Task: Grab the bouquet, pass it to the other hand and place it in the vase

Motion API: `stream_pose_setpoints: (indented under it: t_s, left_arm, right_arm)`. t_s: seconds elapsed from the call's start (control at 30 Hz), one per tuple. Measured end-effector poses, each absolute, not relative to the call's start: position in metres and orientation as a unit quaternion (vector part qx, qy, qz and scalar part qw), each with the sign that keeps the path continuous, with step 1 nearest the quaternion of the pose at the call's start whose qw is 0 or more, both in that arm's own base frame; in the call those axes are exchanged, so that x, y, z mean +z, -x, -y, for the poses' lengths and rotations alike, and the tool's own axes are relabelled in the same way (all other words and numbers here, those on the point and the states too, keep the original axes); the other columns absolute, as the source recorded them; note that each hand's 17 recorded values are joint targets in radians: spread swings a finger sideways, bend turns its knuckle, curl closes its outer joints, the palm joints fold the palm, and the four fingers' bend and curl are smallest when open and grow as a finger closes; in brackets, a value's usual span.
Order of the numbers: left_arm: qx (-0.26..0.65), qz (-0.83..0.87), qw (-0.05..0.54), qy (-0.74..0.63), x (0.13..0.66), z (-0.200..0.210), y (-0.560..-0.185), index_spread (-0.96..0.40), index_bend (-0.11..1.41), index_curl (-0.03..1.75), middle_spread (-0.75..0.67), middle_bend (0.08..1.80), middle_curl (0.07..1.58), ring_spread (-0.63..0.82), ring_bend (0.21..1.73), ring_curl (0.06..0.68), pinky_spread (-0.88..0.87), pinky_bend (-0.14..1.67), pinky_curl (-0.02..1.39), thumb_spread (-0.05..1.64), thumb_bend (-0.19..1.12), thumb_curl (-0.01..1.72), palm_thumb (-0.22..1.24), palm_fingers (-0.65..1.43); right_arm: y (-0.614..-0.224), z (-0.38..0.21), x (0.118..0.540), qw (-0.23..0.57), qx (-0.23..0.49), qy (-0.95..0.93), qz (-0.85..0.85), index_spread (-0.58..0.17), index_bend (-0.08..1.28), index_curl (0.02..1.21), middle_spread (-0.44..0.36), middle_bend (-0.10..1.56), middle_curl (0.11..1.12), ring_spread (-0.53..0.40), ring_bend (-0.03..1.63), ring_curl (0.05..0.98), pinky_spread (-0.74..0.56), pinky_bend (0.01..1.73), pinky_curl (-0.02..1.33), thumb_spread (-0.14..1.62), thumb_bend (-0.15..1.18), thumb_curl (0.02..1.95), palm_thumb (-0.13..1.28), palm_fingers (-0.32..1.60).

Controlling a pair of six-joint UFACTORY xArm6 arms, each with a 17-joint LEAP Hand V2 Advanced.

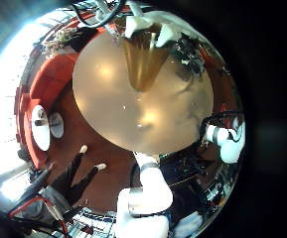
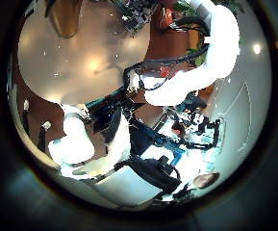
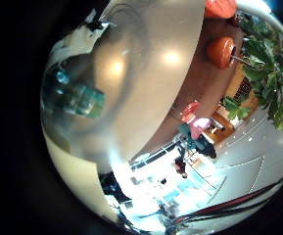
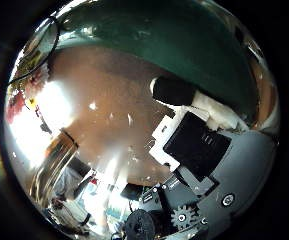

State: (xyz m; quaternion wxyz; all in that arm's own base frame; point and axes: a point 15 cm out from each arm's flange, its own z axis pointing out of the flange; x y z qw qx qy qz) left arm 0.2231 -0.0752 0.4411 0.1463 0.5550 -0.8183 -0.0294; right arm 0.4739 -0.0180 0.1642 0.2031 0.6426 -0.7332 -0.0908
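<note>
1. Table [image 1: 108, 114]: round and bare-topped. The left palm views take in most of it.
2. Vase [image 1: 143, 59]: upright on the table, tapering downward. Its mouth is hidden behind the left hand's fingertips. In the left thumb side view only its lower part shows, cut off at the edge.
3. Left hand [image 1: 166, 36]: only its fingertips show, just above the vase. I cannot tell whether they are curled or straight, or whether they touch the vase.
4. Right hand [image 4: 199, 145]: over the table, with its body and one finger showing. The rest is out of frame, so I cannot tell its grasp.
5. Bouquet: not clearly made out in any view. A glassy shape [image 3: 72, 96] on the table under the right palm is too blurred to name.
6. White arm [image 1: 148, 193]: across the table from the vase. Its hand is cut off.
</note>
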Motion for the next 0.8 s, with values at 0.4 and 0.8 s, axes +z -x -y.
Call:
stream_pose_setpoints:
  t_s: [0.4,0.8]
  left_arm:
    - [-0.027,0.819,0.146,-0.554,0.444,0.076,-0.223,0.06,0.18,0.34,0.43,0.19,0.33,0.58,0.48,0.2,0.54,0.19,0.3,1.08,-0.02,0.33,0.35,0.08]
    - [-0.015,0.82,0.138,-0.555,0.453,0.079,-0.227,0.06,0.18,0.35,0.43,0.19,0.33,0.58,0.47,0.198,0.54,0.19,0.29,1.08,-0.02,0.33,0.35,0.09]
  right_arm:
    - [-0.477,0.052,0.233,0.099,-0.018,-0.638,0.763,-0.42,0.99,1.07,-0.261,1.19,1.06,-0.237,1.33,0.777,-0.19,1.49,0.48,0.94,0.07,0.71,1.16,1.12]
    - [-0.47,0.056,0.343,-0.073,-0.025,-0.645,0.76,-0.358,1.02,1.1,-0.202,1.26,1.01,-0.215,1.36,0.798,-0.17,1.46,0.55,0.94,0.07,0.84,1.19,1.11]
